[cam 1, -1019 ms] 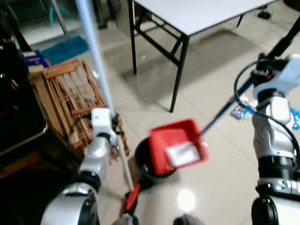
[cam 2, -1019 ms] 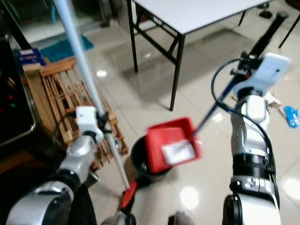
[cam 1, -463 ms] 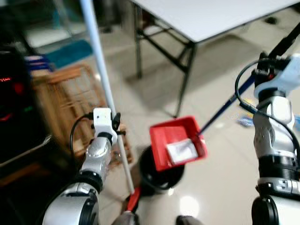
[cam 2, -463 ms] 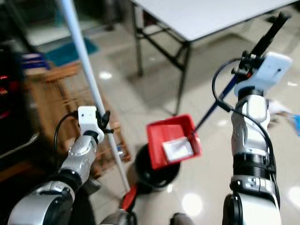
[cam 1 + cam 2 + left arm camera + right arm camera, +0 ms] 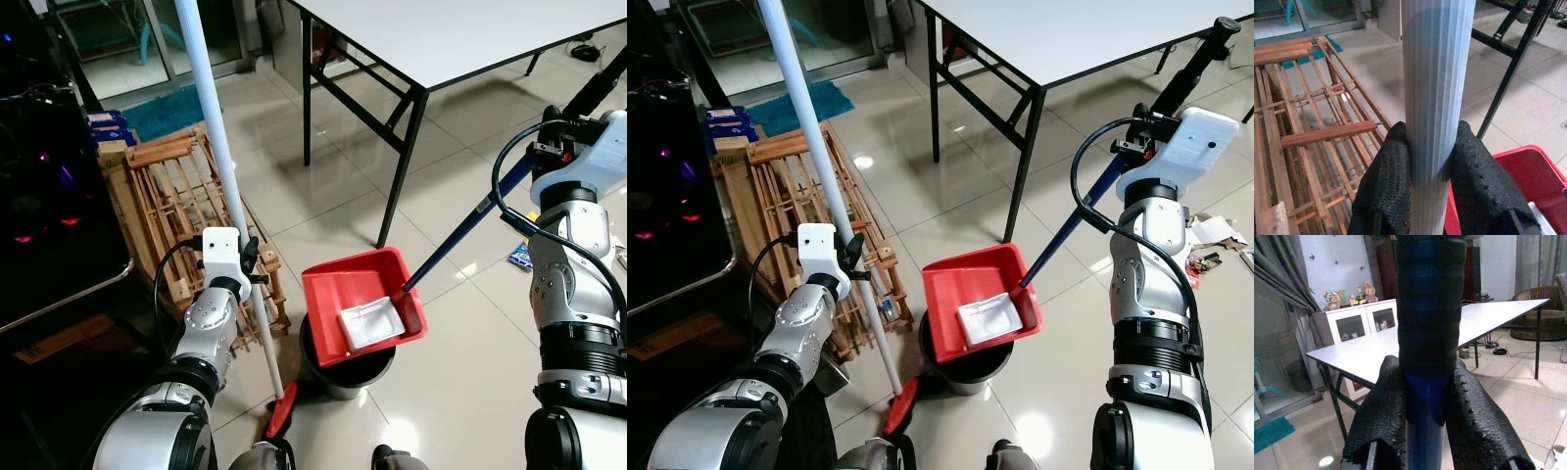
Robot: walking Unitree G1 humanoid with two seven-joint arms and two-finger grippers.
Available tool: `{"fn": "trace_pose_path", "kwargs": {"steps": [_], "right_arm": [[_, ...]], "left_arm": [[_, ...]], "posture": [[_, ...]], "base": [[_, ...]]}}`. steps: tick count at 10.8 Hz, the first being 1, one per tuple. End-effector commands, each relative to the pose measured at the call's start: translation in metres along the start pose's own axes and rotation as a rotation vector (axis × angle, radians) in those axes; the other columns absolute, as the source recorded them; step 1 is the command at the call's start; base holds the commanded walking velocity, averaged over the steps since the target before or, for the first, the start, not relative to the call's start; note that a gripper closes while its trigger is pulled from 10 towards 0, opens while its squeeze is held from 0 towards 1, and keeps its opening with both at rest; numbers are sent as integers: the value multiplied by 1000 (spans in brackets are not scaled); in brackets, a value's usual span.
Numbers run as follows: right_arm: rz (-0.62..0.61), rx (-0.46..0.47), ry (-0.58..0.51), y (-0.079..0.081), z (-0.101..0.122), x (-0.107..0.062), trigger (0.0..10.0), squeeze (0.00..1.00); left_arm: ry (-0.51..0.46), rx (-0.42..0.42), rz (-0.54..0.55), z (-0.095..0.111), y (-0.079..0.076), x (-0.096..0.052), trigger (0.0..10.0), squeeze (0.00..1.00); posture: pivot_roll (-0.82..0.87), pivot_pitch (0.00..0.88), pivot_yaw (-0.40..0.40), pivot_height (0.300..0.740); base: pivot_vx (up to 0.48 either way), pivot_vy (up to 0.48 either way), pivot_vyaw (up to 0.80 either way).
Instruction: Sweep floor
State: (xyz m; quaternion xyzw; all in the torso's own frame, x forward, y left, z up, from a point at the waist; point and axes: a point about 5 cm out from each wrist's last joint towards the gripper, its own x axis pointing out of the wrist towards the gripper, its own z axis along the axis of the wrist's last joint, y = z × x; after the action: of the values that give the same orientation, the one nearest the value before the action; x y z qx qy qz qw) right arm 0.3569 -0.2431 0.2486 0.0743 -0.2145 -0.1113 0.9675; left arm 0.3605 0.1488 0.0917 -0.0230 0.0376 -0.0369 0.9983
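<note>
The right gripper (image 5: 1425,406), fingers clamped on the blue-handled red plastic dustpan (image 5: 362,305), holds it, white paper inside, over the round black bin (image 5: 348,357) at 6 o'clock. Tilting it steeper should drop the paper, while the left gripper (image 5: 1432,171), closed around the pale ribbed broom pole (image 5: 227,186) at 9 o'clock, keeps steady.

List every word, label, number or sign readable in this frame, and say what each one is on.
No text can be read.
Blue boxes by the wooden rack: printing too small to read.
White paper in the red dustpan over the black bin: no writing can be made out.
Packets on the floor past the right arm: too blurred to read.
Dark unit at the left: coloured lights, no legible characters.
</note>
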Motion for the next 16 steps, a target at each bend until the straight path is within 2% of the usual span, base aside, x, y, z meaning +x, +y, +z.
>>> {"fn": "trace_pose_path", "kwargs": {"steps": [1, 4, 7, 8, 11, 13, 16], "right_arm": [[-5, 16, -40, 0, 9, 1, 10000, 0], [23, -20, -41, -1, 9, 5, 10000, 0], [106, -102, -111, 4, 26, 18, 10000, 0], [173, -138, -165, 15, 36, 22, 10000, 0], [276, -172, -242, 38, 46, 27, 10000, 0], [360, -225, -363, 60, 56, 23, 10000, 0], [410, -213, -483, 77, 69, 16, 10000, 0]], "left_arm": [[-5, 8, 9, 0, 4, -1, 10000, 0], [-6, 8, 9, 0, 5, -2, 10000, 0], [-9, 5, 10, -1, 5, -2, 10000, 0], [-11, 3, 8, 0, 4, -2, 10000, 0], [-18, 2, 11, 1, 5, -1, 10000, 0], [-22, 10, 8, 1, 5, -2, 10000, 0], [-24, 11, 2, 1, 3, -2, 10000, 0]], "posture": [[-39, 196, 45, 740], [-38, 199, 47, 740], [-37, 197, 47, 740], [-36, 194, 46, 740], [-32, 191, 44, 740], [-30, 189, 43, 740], [-32, 187, 43, 740]], "base": [[0, 0, 0], [0, 0, 0], [0, 0, 0], [0, 0, 0], [0, 0, 0], [0, 0, 0], [0, 0, 0]]}}
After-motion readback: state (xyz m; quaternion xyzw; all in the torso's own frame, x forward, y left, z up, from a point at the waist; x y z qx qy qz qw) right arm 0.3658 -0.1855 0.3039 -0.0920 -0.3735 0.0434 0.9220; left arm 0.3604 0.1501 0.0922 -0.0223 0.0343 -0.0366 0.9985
